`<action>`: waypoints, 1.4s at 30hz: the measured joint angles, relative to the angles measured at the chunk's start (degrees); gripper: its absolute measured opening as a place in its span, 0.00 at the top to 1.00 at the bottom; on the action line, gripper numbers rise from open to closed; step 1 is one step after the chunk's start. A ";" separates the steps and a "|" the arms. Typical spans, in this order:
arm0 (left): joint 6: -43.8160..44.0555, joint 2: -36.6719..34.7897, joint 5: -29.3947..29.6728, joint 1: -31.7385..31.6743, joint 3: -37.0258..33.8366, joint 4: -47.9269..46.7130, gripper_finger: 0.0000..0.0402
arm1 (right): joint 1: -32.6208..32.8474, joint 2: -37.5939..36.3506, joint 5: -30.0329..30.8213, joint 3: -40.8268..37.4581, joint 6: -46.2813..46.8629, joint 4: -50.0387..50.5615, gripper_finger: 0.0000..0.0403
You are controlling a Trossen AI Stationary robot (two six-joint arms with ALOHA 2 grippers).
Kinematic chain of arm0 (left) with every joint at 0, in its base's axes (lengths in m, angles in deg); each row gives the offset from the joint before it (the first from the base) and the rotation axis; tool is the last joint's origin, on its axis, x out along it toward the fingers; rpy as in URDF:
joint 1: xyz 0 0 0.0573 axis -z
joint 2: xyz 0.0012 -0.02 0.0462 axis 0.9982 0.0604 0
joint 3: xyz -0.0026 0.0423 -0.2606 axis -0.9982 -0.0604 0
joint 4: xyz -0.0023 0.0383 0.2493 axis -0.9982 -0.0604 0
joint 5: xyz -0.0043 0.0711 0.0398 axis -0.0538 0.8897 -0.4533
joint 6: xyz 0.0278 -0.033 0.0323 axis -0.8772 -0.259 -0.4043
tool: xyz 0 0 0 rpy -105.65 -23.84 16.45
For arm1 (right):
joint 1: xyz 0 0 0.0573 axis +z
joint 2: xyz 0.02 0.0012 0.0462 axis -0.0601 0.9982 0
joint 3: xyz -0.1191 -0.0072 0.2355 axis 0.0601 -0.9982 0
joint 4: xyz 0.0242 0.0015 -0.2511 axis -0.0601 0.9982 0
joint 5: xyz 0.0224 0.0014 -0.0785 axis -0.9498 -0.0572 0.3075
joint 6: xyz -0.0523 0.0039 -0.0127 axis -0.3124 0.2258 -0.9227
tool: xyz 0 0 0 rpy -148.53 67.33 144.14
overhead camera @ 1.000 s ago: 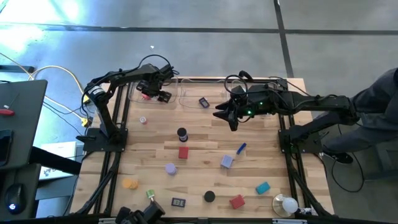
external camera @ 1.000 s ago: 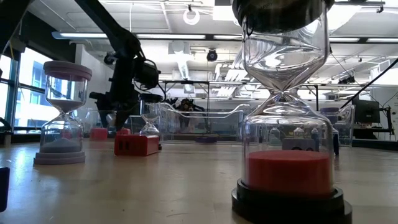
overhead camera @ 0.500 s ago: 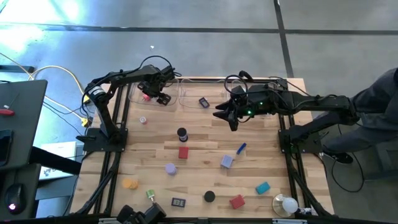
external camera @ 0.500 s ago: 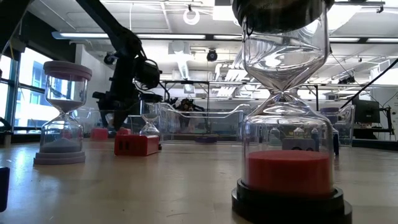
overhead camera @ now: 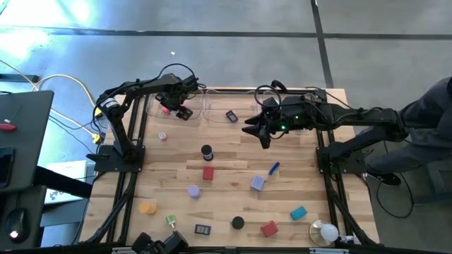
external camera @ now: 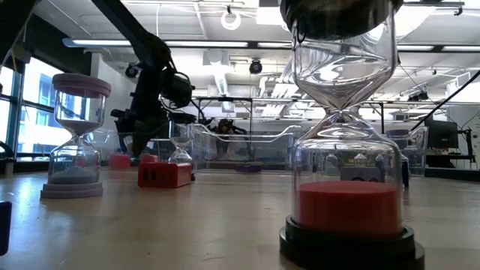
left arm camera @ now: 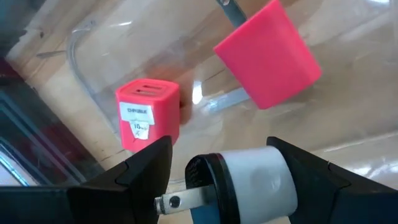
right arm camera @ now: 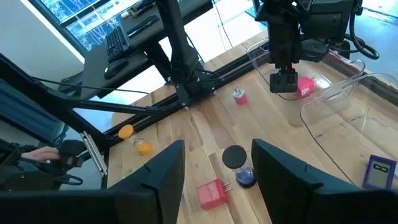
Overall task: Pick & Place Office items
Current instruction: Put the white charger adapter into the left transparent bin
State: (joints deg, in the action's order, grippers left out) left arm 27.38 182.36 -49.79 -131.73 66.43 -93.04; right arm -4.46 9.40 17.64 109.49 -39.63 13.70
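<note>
Grey concrete floor (overhead camera: 233,42); bright windows (external camera: 15,112); white ceiling pipes (external camera: 225,22); desk (overhead camera: 21,141).

Two pink-red plug blocks (left arm camera: 148,112) in a clear tray (left arm camera: 87,68); white-and-black plug (left arm camera: 249,183) between dark fingers (left arm camera: 134,177).

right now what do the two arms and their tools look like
Both arms are dark, slim and jointed, with black cables looped along them. The left tool is a blocky black head; its fingers are matte black wedges. The right tool tapers to a point, with a small green light on the wrist behind it.
</note>
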 joint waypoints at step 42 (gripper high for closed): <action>-4.50 0.00 -6.41 -0.28 0.00 2.98 0.38 | 0.00 0.00 -1.09 0.00 -3.69 0.00 0.57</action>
State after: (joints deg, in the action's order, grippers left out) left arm 22.87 182.36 -56.20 -132.01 66.43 -90.06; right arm -4.46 9.40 16.55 109.49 -43.33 13.70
